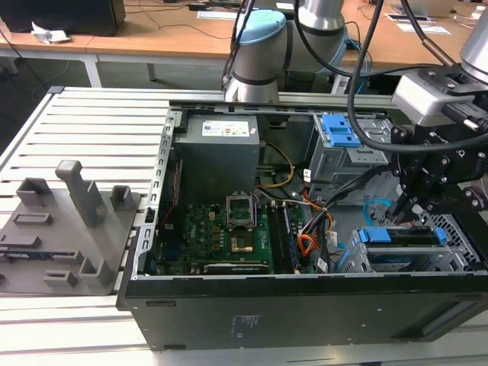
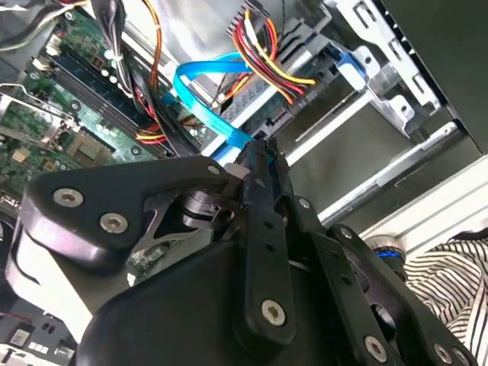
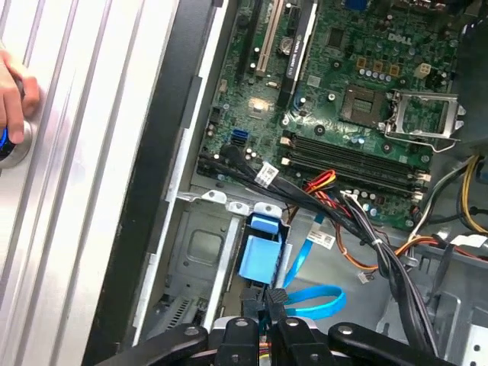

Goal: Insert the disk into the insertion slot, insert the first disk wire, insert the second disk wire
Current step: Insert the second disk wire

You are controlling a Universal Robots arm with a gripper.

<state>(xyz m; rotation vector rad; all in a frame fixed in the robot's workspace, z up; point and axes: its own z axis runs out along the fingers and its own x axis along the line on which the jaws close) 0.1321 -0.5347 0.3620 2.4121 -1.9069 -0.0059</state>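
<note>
The disk sits in the insertion slot (image 1: 457,261), a low grey perforated cage at the case's front on the exterior view's right. Its blue carrier (image 1: 404,235) (image 3: 259,255) is seen from above. A dark plug on red, yellow and black wires (image 2: 303,95) rests against the disk's end. The second disk wire (image 2: 200,90) (image 3: 314,301), a light-blue flat cable, loops up from that end. My gripper (image 1: 415,210) (image 2: 258,154) (image 3: 268,299) hangs just over the disk, shut on the cable's end plug.
The open case holds a green motherboard (image 1: 229,229), a grey power supply (image 1: 217,149), a taller bay with a blue latch (image 1: 339,130) and an orange cable (image 1: 306,245). A grey fixture (image 1: 69,221) lies left of the case. A person's hand (image 3: 11,84) rests on the slatted table.
</note>
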